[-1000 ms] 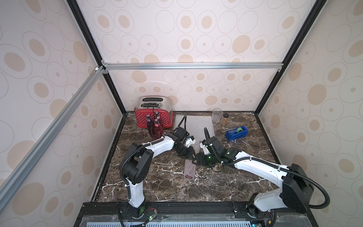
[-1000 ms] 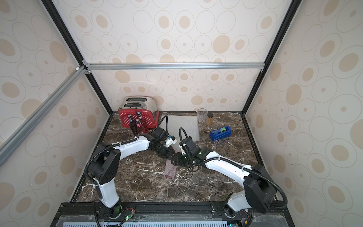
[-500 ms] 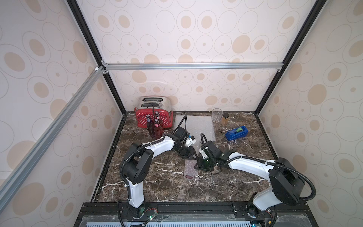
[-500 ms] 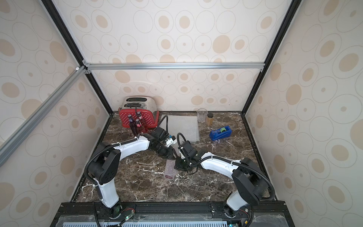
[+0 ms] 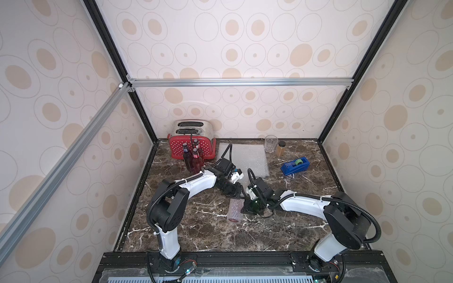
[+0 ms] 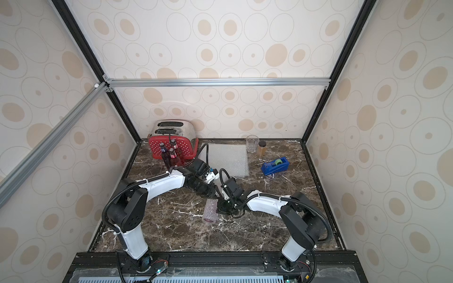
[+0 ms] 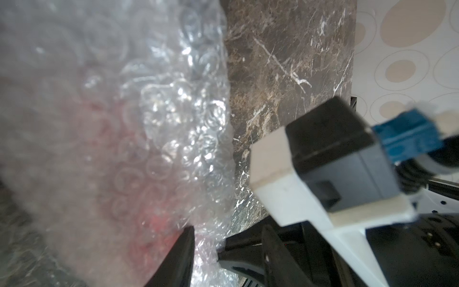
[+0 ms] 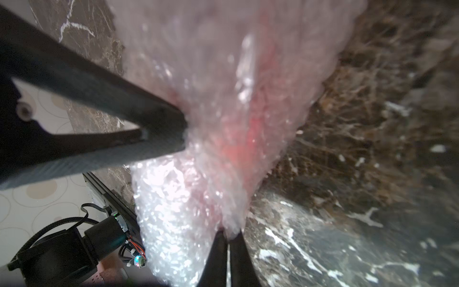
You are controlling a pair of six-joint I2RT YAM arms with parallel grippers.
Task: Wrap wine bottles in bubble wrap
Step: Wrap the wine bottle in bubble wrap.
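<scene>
A wine bottle with red liquid lies rolled in bubble wrap (image 5: 234,212) (image 6: 210,212) mid-table. My right gripper (image 8: 228,234) (image 5: 245,209) is shut on the roll's loose wrap edge at its right side. My left gripper (image 7: 226,253) (image 5: 236,193) stands open at the roll's far end. One of its fingers (image 8: 149,124) touches the wrap, and crumpled wrap (image 7: 206,238) lies in the gap. Three more wine bottles (image 5: 192,159) (image 6: 170,156) stand at the back left. A flat bubble wrap sheet (image 5: 247,156) (image 6: 230,159) lies behind the arms.
A red toaster (image 5: 191,144) stands behind the upright bottles. At the back are a clear glass (image 5: 270,143) and an amber jar (image 5: 280,148), with a blue tape dispenser (image 5: 295,165) to the right. Walls enclose the marble table (image 5: 208,235).
My right gripper has come down to the roll and closed on its wrap edge. The left gripper's fingers have spread wider at the roll's far end.
</scene>
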